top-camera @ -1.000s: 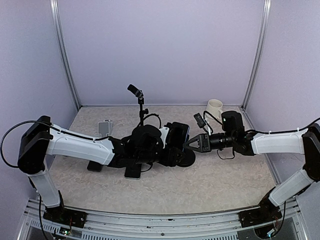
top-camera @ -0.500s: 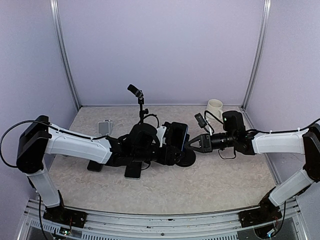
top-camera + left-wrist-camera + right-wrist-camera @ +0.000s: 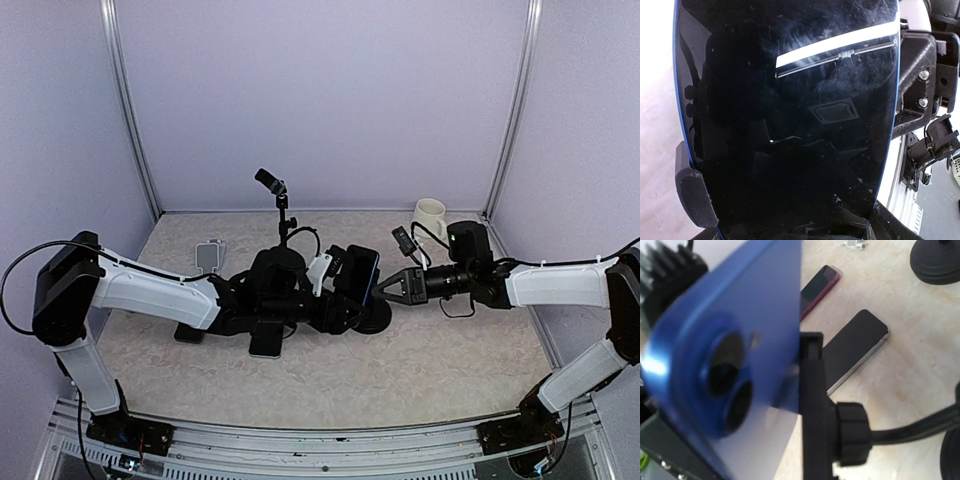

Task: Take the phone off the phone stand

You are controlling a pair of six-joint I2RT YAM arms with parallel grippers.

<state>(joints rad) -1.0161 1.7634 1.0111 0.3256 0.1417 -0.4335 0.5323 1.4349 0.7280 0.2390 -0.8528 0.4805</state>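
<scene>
The phone point(image 3: 362, 272) is blue with a black screen and stands upright in the clamp of the black phone stand point(image 3: 376, 318) at mid table. Its screen fills the left wrist view point(image 3: 790, 110). My left gripper point(image 3: 785, 210) is shut on the phone's two long edges, and one grey pad point(image 3: 690, 187) presses on the left edge. In the right wrist view the phone's blue back and lenses point(image 3: 730, 360) sit against the stand's clamp point(image 3: 812, 390) and ball joint point(image 3: 852, 435). My right gripper point(image 3: 383, 290) tapers shut at the clamp from the right; its fingers are hidden in its own view.
A second, taller stand point(image 3: 283, 215) rises behind the phone. Loose phones lie on the table: a light one point(image 3: 210, 255), a black one point(image 3: 265, 342) and a dark one point(image 3: 190, 332). A white cup point(image 3: 430, 212) stands at the back right.
The left gripper and the phone have shifted slightly to the right and tilted. The right gripper has moved only very slightly to the right.
</scene>
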